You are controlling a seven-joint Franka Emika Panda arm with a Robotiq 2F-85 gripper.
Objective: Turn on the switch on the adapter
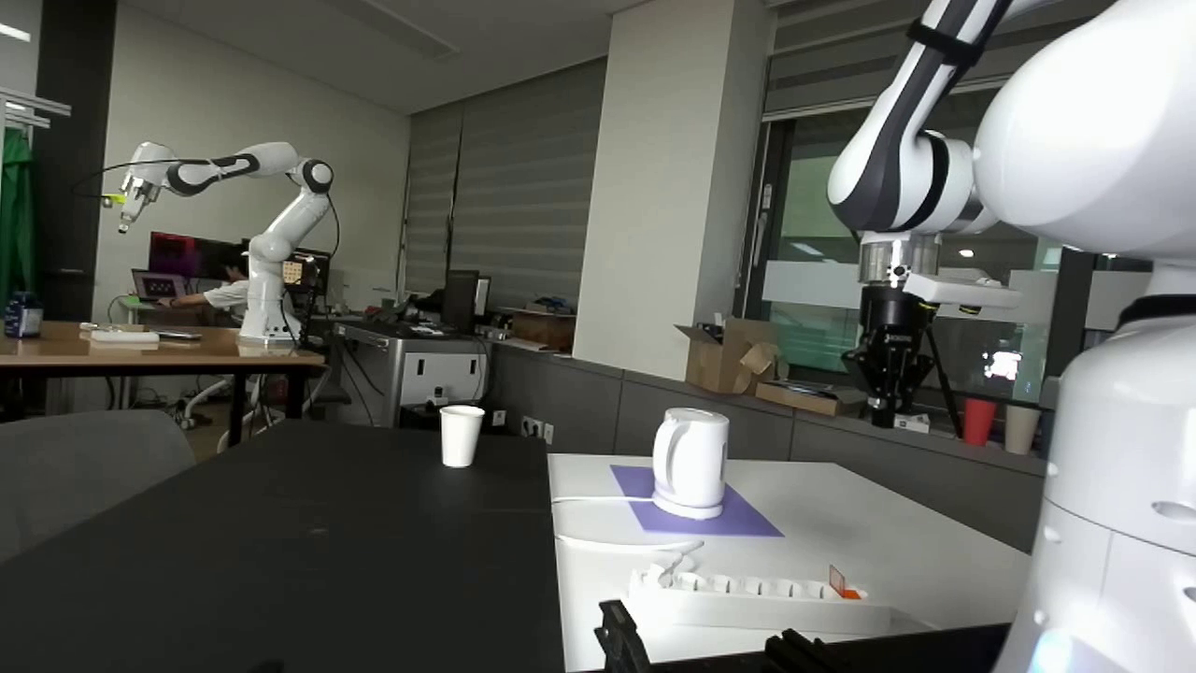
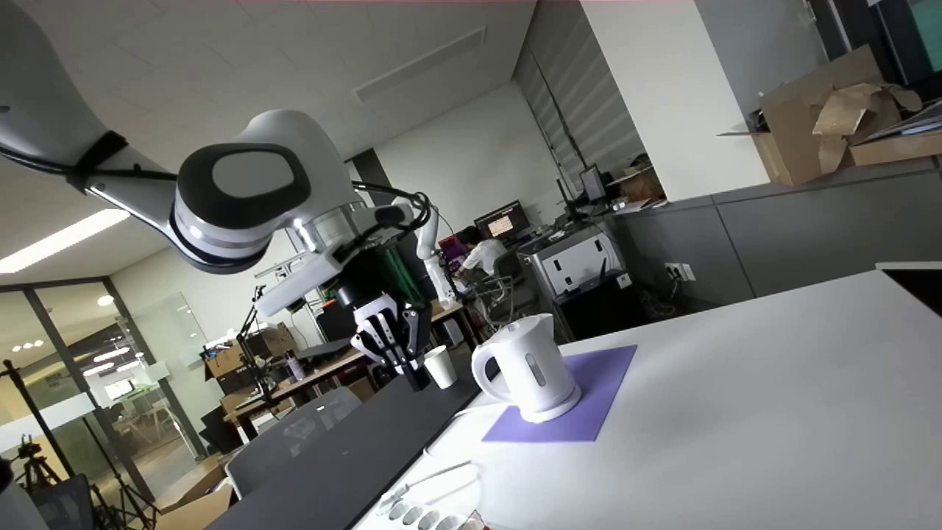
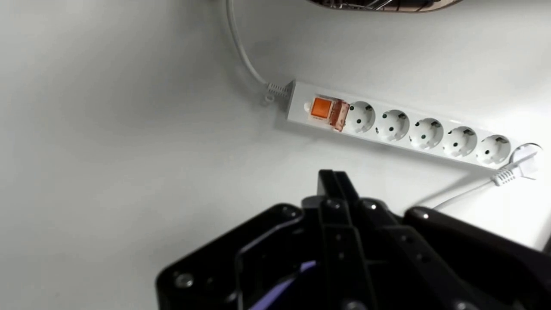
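Both ext. views share jug (image 1: 699, 463); wrist ovhd.

The arm (image 1: 1084, 131) is glossy white, with dark grey panels (image 1: 867, 198) curving over its joints. A black strap (image 2: 96, 156) binds a black cable (image 2: 140, 174) along it, and dark cable loops (image 2: 421, 207) show near the silvery collar (image 1: 899, 260). A rounded dark cap (image 2: 243, 184) carries a paler grey oval centre. The gripper (image 3: 335, 173) is black, its linkages (image 3: 232, 241) studded with round, shiny screws (image 3: 184, 280); its 2 fingers (image 3: 327, 183) are narrow, with squared tips. A slim white housing (image 1: 967, 292) sits beside the collar. The white base column (image 1: 1093, 570) has a black ring (image 1: 1159, 308) near its top, thin seams, small round studs (image 1: 1051, 534) and an oval recess (image 1: 1174, 510).
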